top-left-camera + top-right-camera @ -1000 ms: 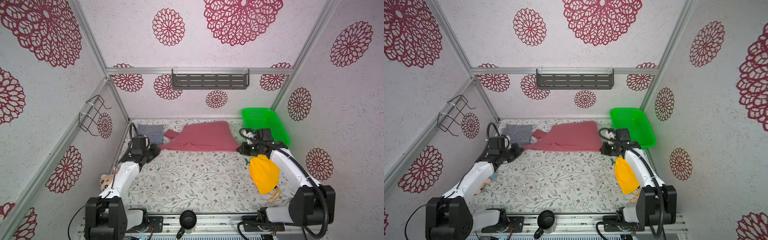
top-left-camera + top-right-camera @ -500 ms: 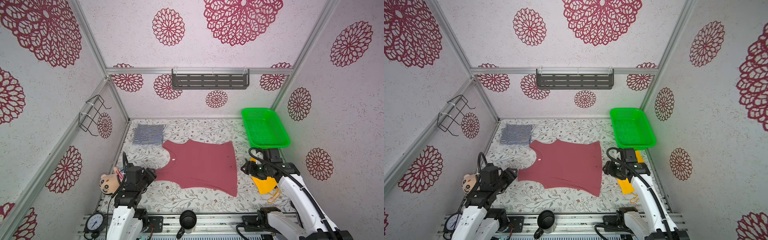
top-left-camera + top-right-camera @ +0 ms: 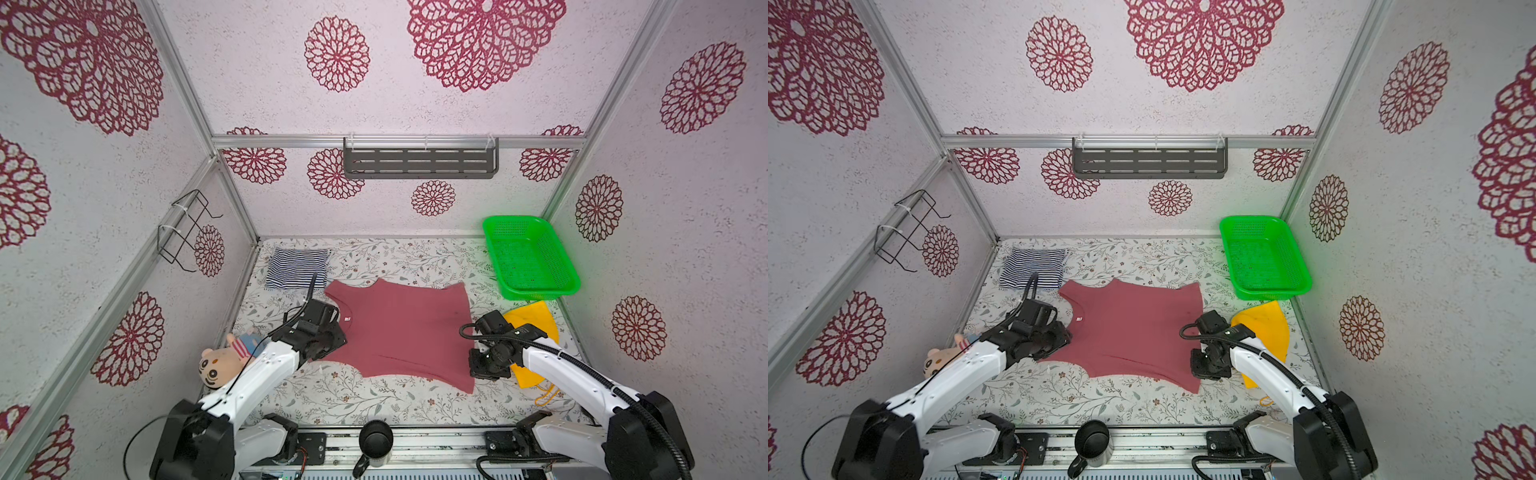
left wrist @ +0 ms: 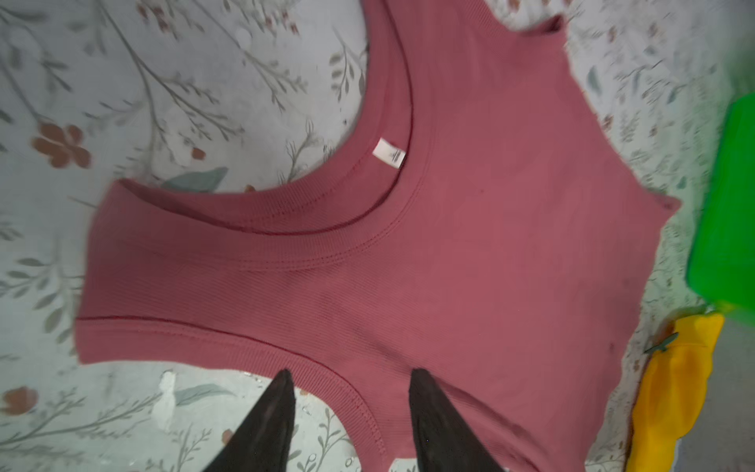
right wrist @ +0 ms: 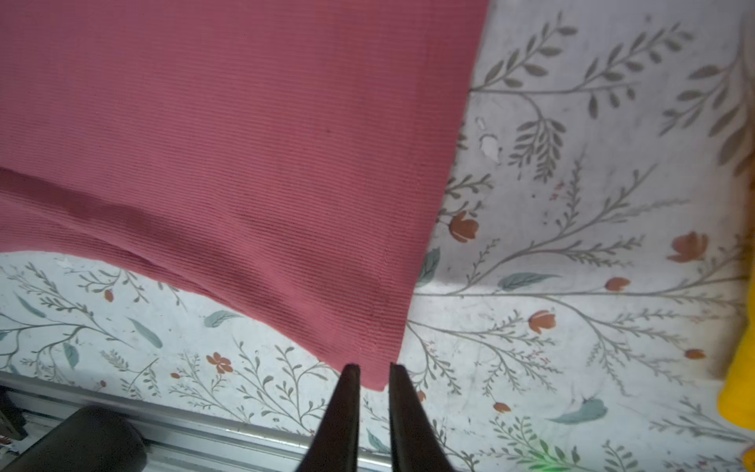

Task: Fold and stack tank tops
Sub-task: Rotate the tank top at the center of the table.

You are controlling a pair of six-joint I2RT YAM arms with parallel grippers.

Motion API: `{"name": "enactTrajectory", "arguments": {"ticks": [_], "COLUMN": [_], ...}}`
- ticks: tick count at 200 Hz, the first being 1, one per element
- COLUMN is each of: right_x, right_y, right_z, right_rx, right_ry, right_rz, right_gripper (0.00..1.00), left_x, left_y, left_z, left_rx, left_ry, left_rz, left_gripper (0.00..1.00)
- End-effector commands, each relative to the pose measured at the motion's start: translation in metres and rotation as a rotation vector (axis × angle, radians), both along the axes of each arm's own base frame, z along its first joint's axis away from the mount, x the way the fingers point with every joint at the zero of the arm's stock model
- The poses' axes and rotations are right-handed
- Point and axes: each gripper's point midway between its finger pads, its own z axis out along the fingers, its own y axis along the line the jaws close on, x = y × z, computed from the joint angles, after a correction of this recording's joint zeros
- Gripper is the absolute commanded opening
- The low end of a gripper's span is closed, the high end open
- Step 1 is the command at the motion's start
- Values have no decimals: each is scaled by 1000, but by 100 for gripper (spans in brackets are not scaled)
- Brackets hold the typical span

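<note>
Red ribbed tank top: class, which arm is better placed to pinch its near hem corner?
Likely right: the right gripper straddles that corner of the red ribbed tank top; the left gripper is at its armhole.

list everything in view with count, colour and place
red tank top: 1, dusty red, flat mid-table
striped tank top: 1, navy-and-white, folded, far left corner
basket: 1, green, far right corner
yellow cloth: 1, yellow, right edge
plush toy: 1, tan, left edge
mug: 1, black, front rail
shelf: 1, grey, back wall
wire rack: 1, black, left wall
table: 1, floral, under all
left gripper: 1, black, open at red tank top's armhole
right gripper: 1, black, at red tank top's near corner
</note>
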Motion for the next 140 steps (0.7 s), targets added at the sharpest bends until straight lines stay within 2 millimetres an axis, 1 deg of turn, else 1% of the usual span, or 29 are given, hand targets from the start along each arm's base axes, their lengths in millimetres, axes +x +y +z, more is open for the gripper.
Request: {"name": "enactTrajectory", "arguments": {"ticks": [1,11,24,30,48,58,69,85,96,115,123,125,127,129,140], "right_x": [22,36,56,67,97,115,131,150,162,179,185,186,187,188,192], "right_y": [5,4,8,9,9,5,1,-5,-7,-1,2,3,3,4,6], "right_z": [-2,1,9,12,21,23,22,20,18,15,11,10,9,7,1], "right_rx": [4,-18,-28,-37,-57,-76,-93,-131,-143,-125,-119,-119,-117,-115,-112], "right_ry": [-63,-102,-158,-187,-248,-286,-313,-340,-364,-386,-384,-384,-384,-382,-373], "right_rz": [-43,-47,-30,-25,-20,-21,-19,-6,0,6,8,11,12,14,19], "right_gripper": [23,24,23,23,23,22,21,19,18,17,17,16,16,16,15], "left_x": [20,28,46,57,91,110,129,148,158,167,172,174,173,174,180], "left_y": [-9,-8,-7,-8,-7,-8,-15,-22,-26,-30,-34,-35,-36,-36,-41], "left_z": [4,10,22,29,31,24,17,3,-9,-33,-40,-39,-51,-55,-66], "left_rx": [-32,-12,6,7,33,25,1,12,16,3,-17,-24,-21,-24,-46], "left_ry": [-59,-85,-139,-165,-177,-173,-164,-138,-116,-68,-64,-68,-46,-38,-26], "left_rz": [13,11,20,15,8,8,0,-19,-28,-22,-17,-15,-14,-11,-7], "left_gripper": [51,52,52,53,54,54,54,54,54,54,54,54,54,54,54]}}
